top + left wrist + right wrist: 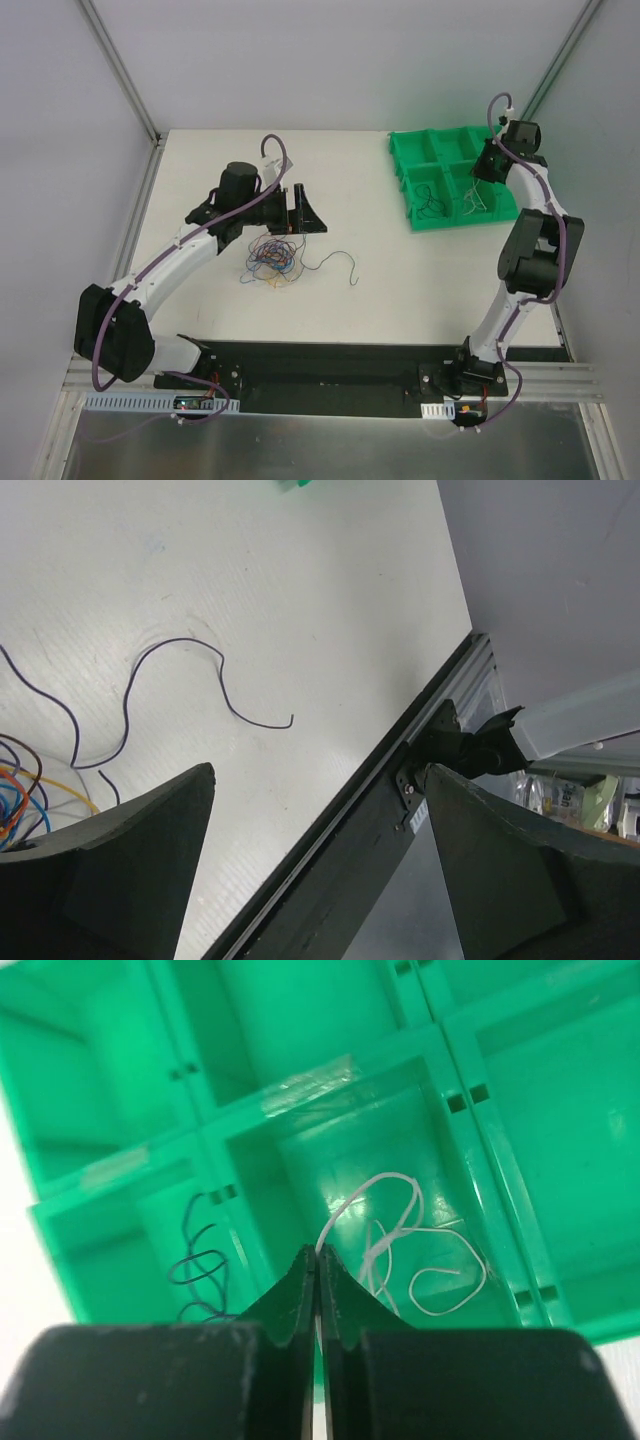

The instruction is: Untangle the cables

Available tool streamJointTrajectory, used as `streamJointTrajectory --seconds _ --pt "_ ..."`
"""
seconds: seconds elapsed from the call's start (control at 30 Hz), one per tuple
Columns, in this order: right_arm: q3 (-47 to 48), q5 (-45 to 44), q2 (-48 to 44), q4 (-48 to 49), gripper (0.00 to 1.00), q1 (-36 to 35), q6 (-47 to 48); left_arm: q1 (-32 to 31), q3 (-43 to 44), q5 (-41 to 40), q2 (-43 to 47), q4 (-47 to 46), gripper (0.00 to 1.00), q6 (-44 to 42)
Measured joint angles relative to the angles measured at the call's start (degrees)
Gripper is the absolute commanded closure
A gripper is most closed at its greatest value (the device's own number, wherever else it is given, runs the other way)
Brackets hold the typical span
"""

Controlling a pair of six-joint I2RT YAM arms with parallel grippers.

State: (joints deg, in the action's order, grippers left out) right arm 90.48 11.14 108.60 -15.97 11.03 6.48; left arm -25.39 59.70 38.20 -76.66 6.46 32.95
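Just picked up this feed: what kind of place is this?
Likely a lab robot cell: a white table walled by plain grey panels, a green compartment bin, and the right gripper pinching a white wire over it.

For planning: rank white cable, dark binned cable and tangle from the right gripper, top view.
1. White cable, pinched by the right gripper, in a tray bin.
2. Dark cable, next bin leftward.
3. Tangle, mid-table, far left.

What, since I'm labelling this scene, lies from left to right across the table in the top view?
First the tangle of coloured cables → loose dark cable → dark cable in a green tray compartment → white cable in the next compartment.
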Motion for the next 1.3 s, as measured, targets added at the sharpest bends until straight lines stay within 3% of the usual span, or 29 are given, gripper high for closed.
streamJointTrajectory --seconds 0.2,0.4,0.63,0.87,0.97,1.13,1.3 --pt "6.49 -1.66 8.52 -9.49 0.51 0.00 1.38 0.72 -2.56 -2.14 0.39 0.83 0.15 0.02" --pt "17.99 -5.20 11.04 -19.04 0.26 -0.46 2.67 2.95 -3.85 -5.35 0.59 3.52 0.12 0.00" --pt "18.36 -14.60 4.66 -24.41 0.23 -3.34 4.61 7.80 -5.11 -10.58 3.87 7.23 0.09 -1.05" --pt "11.80 -19.52 -5.07 -24.41 0.23 -10.88 5.20 8.92 -7.21 -15.80 5.11 10.54 0.15 -2.05" --pt "4.63 -15.65 -10.21 -20.11 0.24 -20.09 4.28 9.01 -7.28 -16.48 4.87 11.78 0.16 -2.36" --pt "-9.03 -0.92 -13.27 -7.69 0.28 -39.04 -0.74 9.01 -8.02 -17.22 3.19 13.14 0.36 -3.04" --pt "-15.82 8.07 -8.17 4.96 0.34 -46.93 -13.29 9.01 -7.89 -16.02 -4.04 13.51 0.36 -3.54"
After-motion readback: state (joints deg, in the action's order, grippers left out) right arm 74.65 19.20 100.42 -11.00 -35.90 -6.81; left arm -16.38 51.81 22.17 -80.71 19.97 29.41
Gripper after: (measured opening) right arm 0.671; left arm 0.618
